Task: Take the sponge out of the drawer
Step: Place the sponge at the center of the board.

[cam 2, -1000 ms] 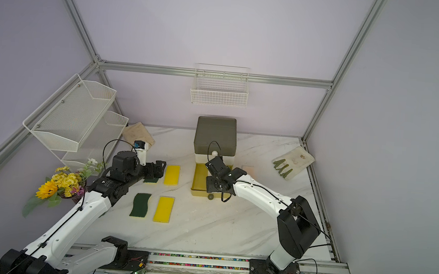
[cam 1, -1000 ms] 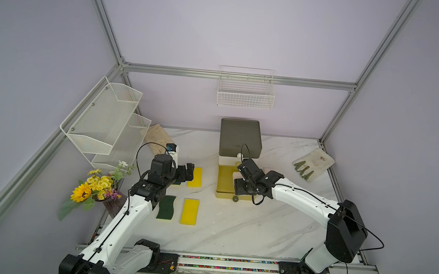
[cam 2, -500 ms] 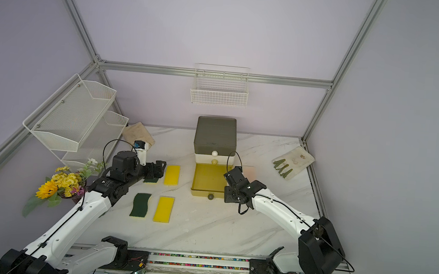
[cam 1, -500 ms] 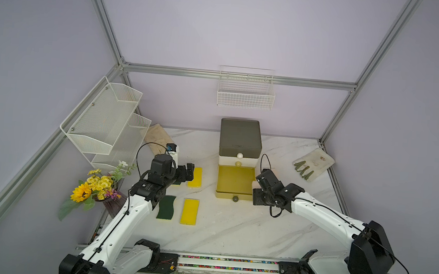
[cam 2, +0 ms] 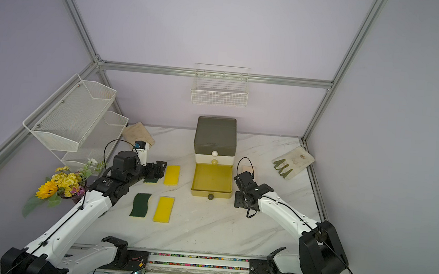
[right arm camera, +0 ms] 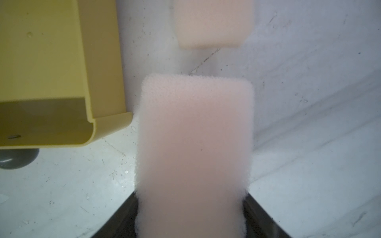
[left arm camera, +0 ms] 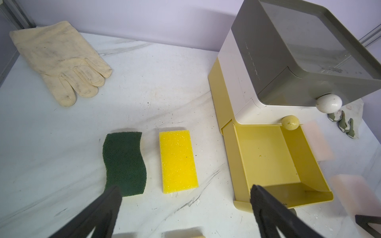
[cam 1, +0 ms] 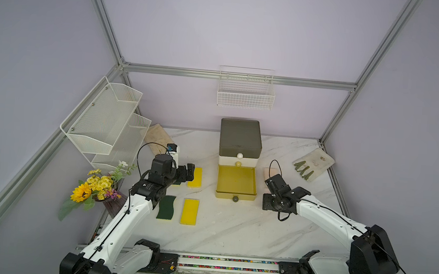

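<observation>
One pink sponge (right arm camera: 193, 144), the task's item. I log it outside the drawer (cam 1: 236, 179), clamped by its near end and hanging over the desk (cam 1: 231, 233). It sits close to the drawer's front corner on the right arm's side. I cannot tell whether it brushes that corner.

Drawer: lowest, yellow, of a three-drawer cabinet (cam 1: 240, 138). It is pulled fully out, and its floor shows bare in both top views and in the left wrist view.

Progress, my judgement: the removal itself looks done. What is left is to set the sponge on the desk and let go. I find nothing more to fetch from the drawer.

Right end effector (cam 1: 272, 185): part closed, its two fingers pressing the sponge's sides. The foam fills the gap between them and bulges slightly at the grip.

Left end effector (cam 1: 190, 171): spread fully wide, holding and touching nothing. It hovers above a yellow sponge (left arm camera: 178, 160) and a green scouring pad (left arm camera: 124, 162) that lie side by side on the desk.

Also entered:
- A second pink sponge (right arm camera: 212, 22) lies flat on the desk beyond the held one, apart from it.
- A cream glove (left arm camera: 59, 59) lies near the back wall.
</observation>
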You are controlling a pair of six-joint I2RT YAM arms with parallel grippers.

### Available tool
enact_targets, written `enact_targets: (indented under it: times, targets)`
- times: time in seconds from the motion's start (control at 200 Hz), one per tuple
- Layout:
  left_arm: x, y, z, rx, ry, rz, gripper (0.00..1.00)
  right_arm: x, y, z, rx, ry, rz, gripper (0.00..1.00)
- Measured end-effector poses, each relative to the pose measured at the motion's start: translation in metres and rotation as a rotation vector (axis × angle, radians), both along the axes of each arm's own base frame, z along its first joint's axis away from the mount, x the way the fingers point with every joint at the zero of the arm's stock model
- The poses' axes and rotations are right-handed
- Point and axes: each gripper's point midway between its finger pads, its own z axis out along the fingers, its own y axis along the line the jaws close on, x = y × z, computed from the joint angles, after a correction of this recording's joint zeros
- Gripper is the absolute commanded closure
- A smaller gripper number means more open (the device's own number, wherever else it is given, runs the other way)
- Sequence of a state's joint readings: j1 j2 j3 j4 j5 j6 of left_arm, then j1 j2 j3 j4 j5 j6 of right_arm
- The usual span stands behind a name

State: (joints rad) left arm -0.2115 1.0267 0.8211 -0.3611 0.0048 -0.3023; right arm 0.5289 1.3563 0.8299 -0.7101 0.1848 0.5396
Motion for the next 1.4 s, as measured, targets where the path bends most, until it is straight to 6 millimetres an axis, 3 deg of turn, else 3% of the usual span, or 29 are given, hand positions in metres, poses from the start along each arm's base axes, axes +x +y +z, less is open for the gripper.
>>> enact_targets:
  times: [0.335,0.84,1.005,1.215,1.4]
  targets:
    - [0.000,0.000,0.000,-0.001,0.000,0.000,0.00,-0.009,-0.007,-0.032,-0.047,0.103,0.010,0.29]
    - [0.000,0.000,0.000,-0.001,0.000,0.000,0.00,-0.012,-0.019,-0.038,-0.084,0.122,-0.036,0.10]
    - [0.000,0.000,0.000,-0.001,0.000,-0.001,0.00,-0.007,-0.014,-0.016,-0.034,0.064,-0.036,0.07]
    - [0.000,0.000,0.000,-0.002,0.000,-0.002,0.00,0.014,0.023,0.039,0.214,-0.096,0.002,0.04]
    - [0.000,0.000,0.000,-0.002,0.000,-0.002,0.00,0.012,0.056,0.040,0.403,-0.088,0.050,0.03]
